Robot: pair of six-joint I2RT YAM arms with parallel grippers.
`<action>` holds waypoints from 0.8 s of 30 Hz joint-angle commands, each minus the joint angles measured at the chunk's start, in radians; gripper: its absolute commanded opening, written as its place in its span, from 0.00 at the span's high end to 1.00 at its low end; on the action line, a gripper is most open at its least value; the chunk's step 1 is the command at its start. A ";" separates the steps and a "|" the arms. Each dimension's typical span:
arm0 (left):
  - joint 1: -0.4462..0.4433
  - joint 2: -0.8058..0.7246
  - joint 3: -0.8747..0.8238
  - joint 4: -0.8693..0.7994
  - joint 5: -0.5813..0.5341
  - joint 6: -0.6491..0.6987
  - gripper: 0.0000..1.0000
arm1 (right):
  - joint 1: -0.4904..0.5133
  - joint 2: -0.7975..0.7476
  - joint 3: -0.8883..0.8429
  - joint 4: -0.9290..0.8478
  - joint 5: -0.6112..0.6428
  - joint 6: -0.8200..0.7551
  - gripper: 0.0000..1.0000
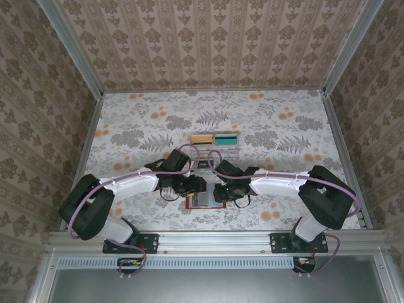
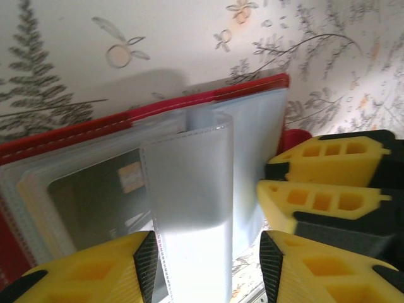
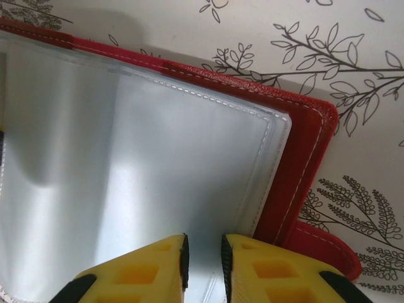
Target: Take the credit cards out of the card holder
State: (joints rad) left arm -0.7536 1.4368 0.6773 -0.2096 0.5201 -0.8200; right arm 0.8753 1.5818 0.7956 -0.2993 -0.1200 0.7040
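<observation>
The red card holder [image 1: 203, 204] lies open on the table between my two grippers, close to the near edge. In the left wrist view its red cover [image 2: 95, 126] frames clear plastic sleeves, and a dark card [image 2: 95, 202] with a gold chip sits inside one. One clear sleeve [image 2: 189, 189] stands up between the wide-apart jaws of my left gripper [image 2: 208, 268] [image 1: 197, 187], with a gap on its right side. My right gripper [image 3: 203, 265] [image 1: 222, 191] sits over the sleeves [image 3: 158, 145] near the holder's tab [image 3: 322, 249], jaws almost together; whether they pinch a sleeve is unclear.
A clear plastic tray [image 1: 214, 151] stands just beyond the grippers, holding an orange item [image 1: 202, 139] and a teal item [image 1: 226, 139]. Wallpapered walls enclose the floral table on three sides. The right gripper's yellow fingers [image 2: 322, 202] show beside the holder in the left wrist view.
</observation>
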 commanded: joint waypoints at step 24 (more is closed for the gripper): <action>-0.085 0.263 0.210 0.081 0.093 -0.023 0.55 | -0.033 -0.346 -0.170 -0.050 0.146 0.069 0.66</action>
State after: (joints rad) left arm -0.8364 1.6978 0.8715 -0.0917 0.6102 -0.8387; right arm 0.8482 1.2613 0.6437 -0.3210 -0.0021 0.7498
